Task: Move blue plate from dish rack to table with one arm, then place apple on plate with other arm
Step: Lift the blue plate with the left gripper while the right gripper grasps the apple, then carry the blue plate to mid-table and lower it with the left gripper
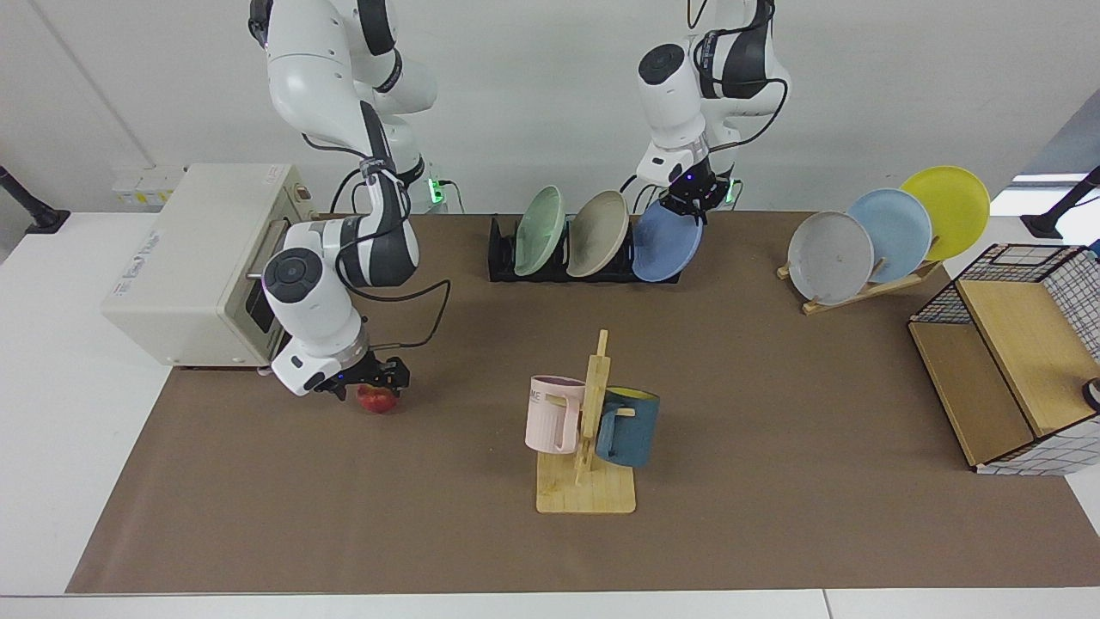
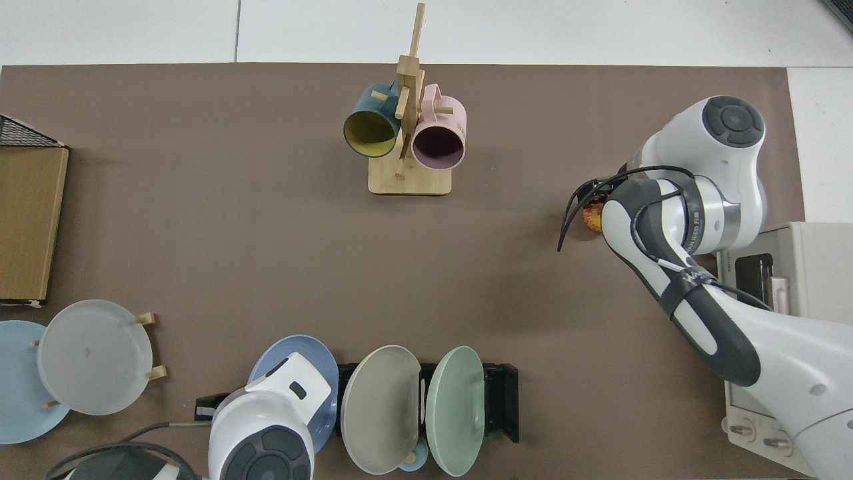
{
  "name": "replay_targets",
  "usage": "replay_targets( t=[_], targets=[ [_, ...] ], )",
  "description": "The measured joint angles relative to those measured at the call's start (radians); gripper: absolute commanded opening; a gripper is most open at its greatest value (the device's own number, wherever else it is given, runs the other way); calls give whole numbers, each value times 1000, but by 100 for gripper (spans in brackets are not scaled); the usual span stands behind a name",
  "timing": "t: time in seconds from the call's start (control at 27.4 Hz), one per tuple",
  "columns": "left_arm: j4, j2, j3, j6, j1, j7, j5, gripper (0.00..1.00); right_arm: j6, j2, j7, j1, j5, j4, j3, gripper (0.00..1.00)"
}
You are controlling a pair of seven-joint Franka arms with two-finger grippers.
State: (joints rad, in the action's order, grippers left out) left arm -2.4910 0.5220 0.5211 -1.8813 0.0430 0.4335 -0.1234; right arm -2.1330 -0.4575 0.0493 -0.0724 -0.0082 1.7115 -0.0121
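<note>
While racked — blue plate (image 1: pixel 666 242), rim pinched in the left gripper

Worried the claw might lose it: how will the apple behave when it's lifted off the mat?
The apple is round, so it would likely roll if nudged or dropped. Its skin looks smooth, so it may slip in the right claw now down over it. It looks firm, so it should probably keep its shape.
</note>
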Motion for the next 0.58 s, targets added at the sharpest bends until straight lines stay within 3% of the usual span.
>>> replay_targets(
  t=[0.22, 0.29, 0.4, 0.44, 0.58],
  targets=[
    [92, 0, -3, 52, -59, -84, -14, 0, -1, -27, 0, -12, -3, 4, 0, 97],
    [138, 0, -7, 70, -93, -133, -15, 0, -1, -32, 0, -13, -5, 7, 0, 71],
    [219, -3, -35, 111, -140, -218, -15, 0, -1, -38, 0, -13, -10, 10, 1, 11],
    [248, -7, -52, 123, -150, -245, -15, 0, -1, -39, 0, -13, -13, 10, 1, 0],
    [362, -46, -150, 146, -168, -314, -13, 0, -1, -39, 1, -12, -11, 12, 2, 0]
  ],
)
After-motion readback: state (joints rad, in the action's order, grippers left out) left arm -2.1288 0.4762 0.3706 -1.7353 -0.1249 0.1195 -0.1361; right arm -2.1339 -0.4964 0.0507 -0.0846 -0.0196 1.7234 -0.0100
